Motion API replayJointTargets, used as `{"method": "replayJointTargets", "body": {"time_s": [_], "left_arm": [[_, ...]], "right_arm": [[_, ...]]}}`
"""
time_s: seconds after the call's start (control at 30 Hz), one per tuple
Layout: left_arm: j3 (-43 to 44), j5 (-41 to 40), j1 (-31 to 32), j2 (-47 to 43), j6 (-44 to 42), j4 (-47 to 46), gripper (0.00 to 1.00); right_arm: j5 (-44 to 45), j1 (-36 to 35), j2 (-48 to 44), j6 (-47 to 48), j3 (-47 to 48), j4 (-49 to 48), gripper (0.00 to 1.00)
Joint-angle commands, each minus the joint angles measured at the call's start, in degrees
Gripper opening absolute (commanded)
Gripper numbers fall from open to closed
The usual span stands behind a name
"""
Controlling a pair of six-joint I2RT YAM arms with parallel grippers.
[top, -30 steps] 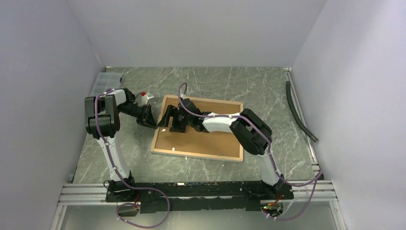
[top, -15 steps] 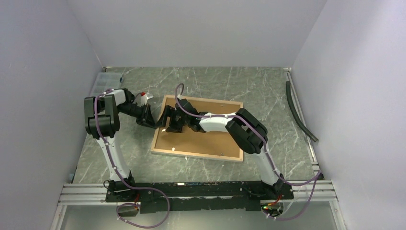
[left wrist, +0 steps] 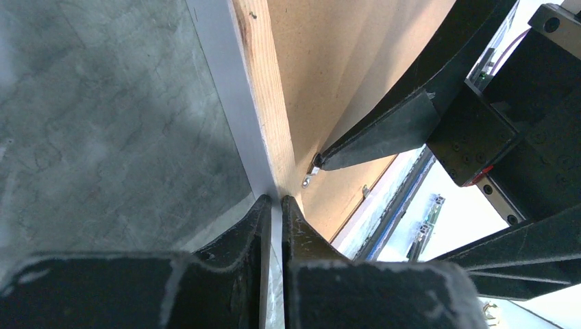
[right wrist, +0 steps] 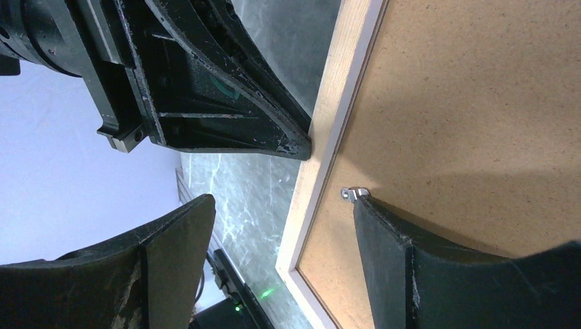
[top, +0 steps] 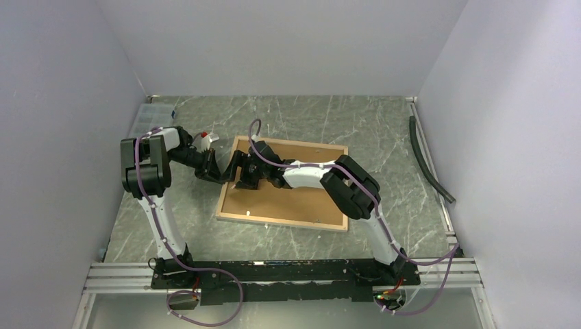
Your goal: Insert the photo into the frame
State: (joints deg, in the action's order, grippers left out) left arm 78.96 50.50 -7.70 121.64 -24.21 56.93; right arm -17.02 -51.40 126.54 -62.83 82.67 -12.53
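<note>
The frame [top: 281, 223] lies face down on the marble table, light-wood back rim up, with a brown backing panel [top: 301, 199] inside it. The photo is hidden. My left gripper [top: 220, 173] is shut, its tips [left wrist: 274, 200] against the frame's left rim [left wrist: 264, 82]. My right gripper [top: 240, 175] is open over that same rim [right wrist: 342, 89], holding nothing. One of its fingers [right wrist: 397, 260] rests on the backing panel [right wrist: 466, 103] at a small metal clip [right wrist: 353, 194]; the other hangs past the frame, above the table. The left gripper's tip [right wrist: 301, 147] touches the rim just above the clip.
A clear plastic box [top: 140, 120] sits at the far left corner. A small red-and-white piece [top: 207, 137] is fixed to the left arm. A black hose [top: 428, 161] runs along the right wall. White walls enclose three sides; a metal rail [top: 274, 274] spans the near edge.
My right gripper has moved slightly left at the frame's left rim. The left gripper's jaws have drawn together at that rim. The frame has not moved.
</note>
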Motion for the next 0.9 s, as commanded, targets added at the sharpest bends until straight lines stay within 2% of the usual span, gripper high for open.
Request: {"method": "replayJointTargets", "body": {"time_s": [0.0,0.87], "left_arm": [[-1.4,-2.7,0.9,0.7,-0.8,-3.4,0.10],[-1.9,-2.7,1.3,0.1,-1.0,-3.8,0.09]], "right_arm": [[0.4,-0.3,1.6,-0.2,2.0,-0.9,0.78],[-2.4,-0.3,5.0,0.1,4.6,-2.0,0.76]]}}
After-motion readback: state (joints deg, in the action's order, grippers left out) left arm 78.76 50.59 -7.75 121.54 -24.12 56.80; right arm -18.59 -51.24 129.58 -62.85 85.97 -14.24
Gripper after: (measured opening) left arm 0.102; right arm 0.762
